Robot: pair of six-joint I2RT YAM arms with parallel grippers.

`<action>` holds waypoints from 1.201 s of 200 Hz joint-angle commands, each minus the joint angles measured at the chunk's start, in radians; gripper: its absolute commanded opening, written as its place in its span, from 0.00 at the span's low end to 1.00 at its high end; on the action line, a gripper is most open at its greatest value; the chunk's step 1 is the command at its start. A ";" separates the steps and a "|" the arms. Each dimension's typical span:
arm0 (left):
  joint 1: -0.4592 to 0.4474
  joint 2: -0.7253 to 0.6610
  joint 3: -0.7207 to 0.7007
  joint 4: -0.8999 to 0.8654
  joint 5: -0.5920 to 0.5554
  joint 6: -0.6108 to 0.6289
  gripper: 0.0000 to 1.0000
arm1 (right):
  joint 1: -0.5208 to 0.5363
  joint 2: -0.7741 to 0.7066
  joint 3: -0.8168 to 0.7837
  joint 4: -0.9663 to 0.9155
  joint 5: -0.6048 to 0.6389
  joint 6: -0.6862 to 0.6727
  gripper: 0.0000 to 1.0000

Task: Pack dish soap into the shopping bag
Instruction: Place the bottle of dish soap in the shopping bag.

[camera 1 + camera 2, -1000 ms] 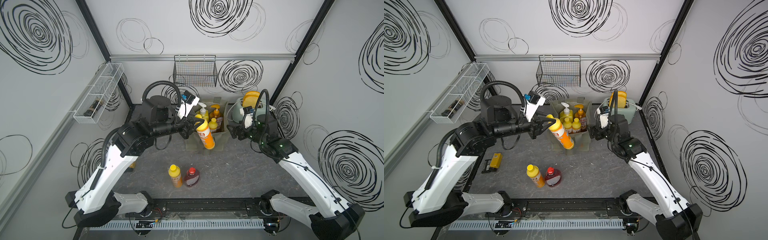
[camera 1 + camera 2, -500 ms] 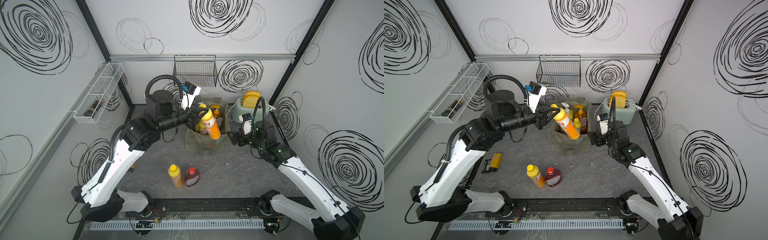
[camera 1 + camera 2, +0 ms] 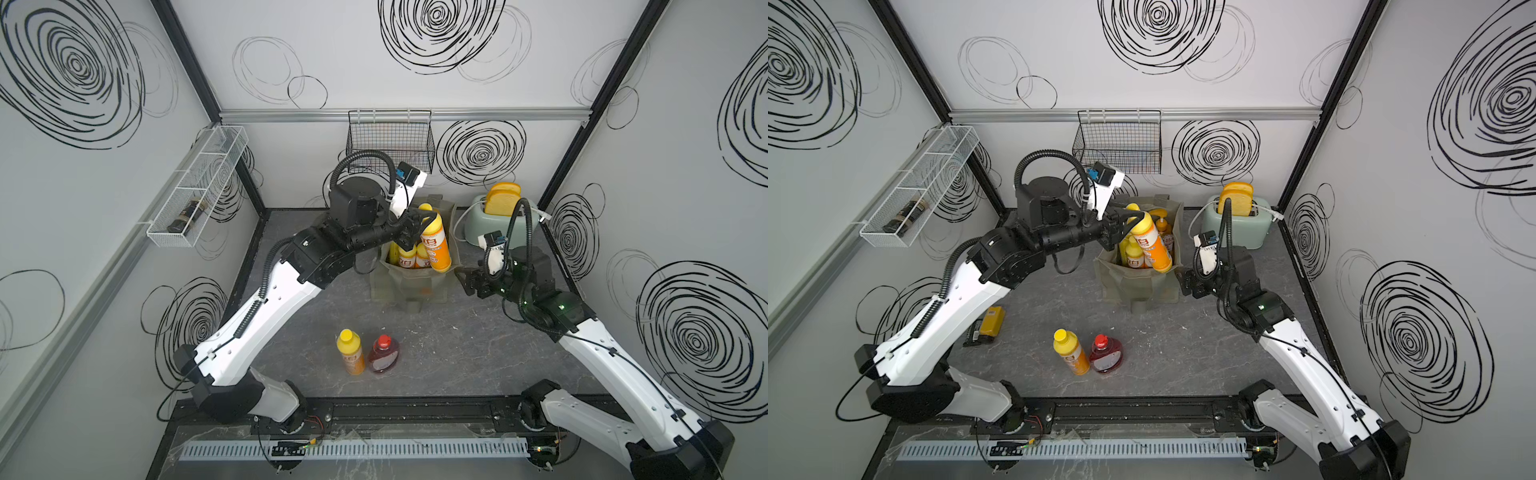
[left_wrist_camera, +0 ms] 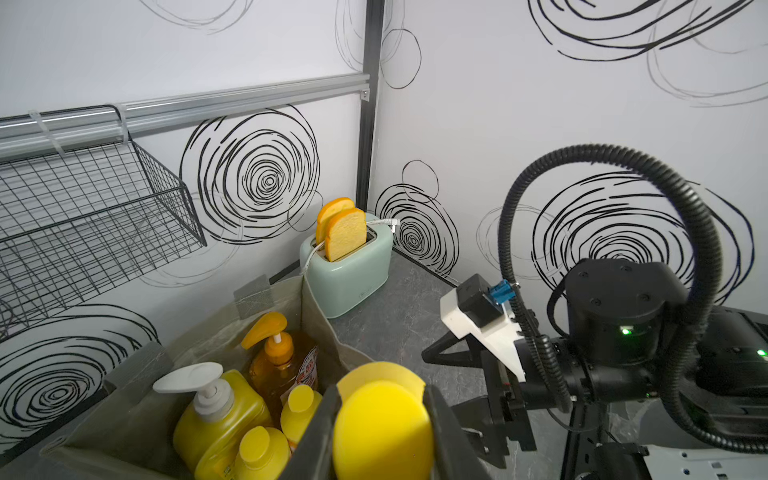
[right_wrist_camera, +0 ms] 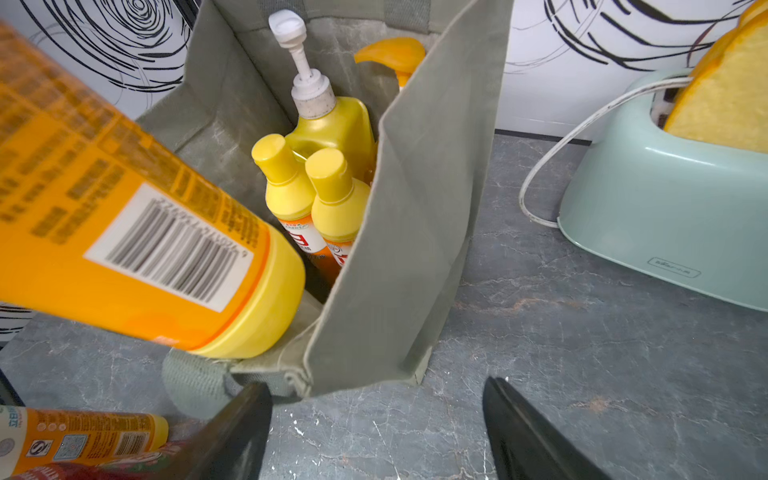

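Observation:
The grey-green shopping bag (image 3: 409, 286) (image 3: 1133, 289) (image 5: 419, 216) stands open at the back of the table. My left gripper (image 3: 424, 217) (image 3: 1133, 217) (image 4: 382, 392) is shut on the yellow cap of a small orange dish soap bottle (image 3: 437, 246) (image 3: 1155, 249) (image 5: 137, 249), which is tilted, base down, over the bag's mouth. Inside stand a yellow pump bottle (image 4: 220, 415), an amber pump bottle (image 4: 284, 361) and two small orange bottles (image 5: 291, 195). Another small orange bottle (image 3: 351, 353) and a red bottle (image 3: 384, 353) stand in front. My right gripper (image 3: 463, 280) (image 5: 378, 384) is open beside the bag, well above the table.
A mint toaster (image 3: 492, 218) with toast stands to the right of the bag. A black wire basket (image 3: 390, 145) hangs on the back wall. A white wire shelf (image 3: 195, 191) on the left wall holds a dark jar. A yellow-black object (image 3: 988, 326) lies under my left arm.
My left arm has carried the held bottle back and to the right, over the bag's mouth, and tipped it steeper. My right gripper has drawn a little forward and down from the bag's side.

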 commanded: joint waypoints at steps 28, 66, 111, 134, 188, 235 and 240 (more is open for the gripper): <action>-0.046 0.074 0.082 0.219 -0.050 0.086 0.00 | 0.007 -0.040 -0.008 -0.033 -0.012 0.009 0.84; -0.051 0.106 0.080 0.236 -0.097 0.120 0.00 | 0.006 -0.055 -0.001 -0.039 -0.020 0.008 0.85; -0.069 0.165 0.112 0.239 -0.145 0.206 0.00 | 0.006 -0.060 0.004 -0.040 -0.041 0.014 0.82; -0.071 0.195 0.117 0.254 -0.157 0.235 0.00 | 0.007 -0.062 0.009 -0.044 -0.050 0.017 0.81; -0.071 0.263 0.112 0.311 -0.164 0.265 0.00 | 0.006 -0.062 0.032 -0.059 -0.057 0.014 0.80; -0.059 0.305 0.111 0.359 -0.173 0.299 0.00 | 0.005 -0.055 0.039 -0.059 -0.053 0.008 0.80; -0.056 0.308 0.108 0.363 -0.171 0.299 0.00 | 0.005 -0.052 0.039 -0.058 -0.050 0.007 0.80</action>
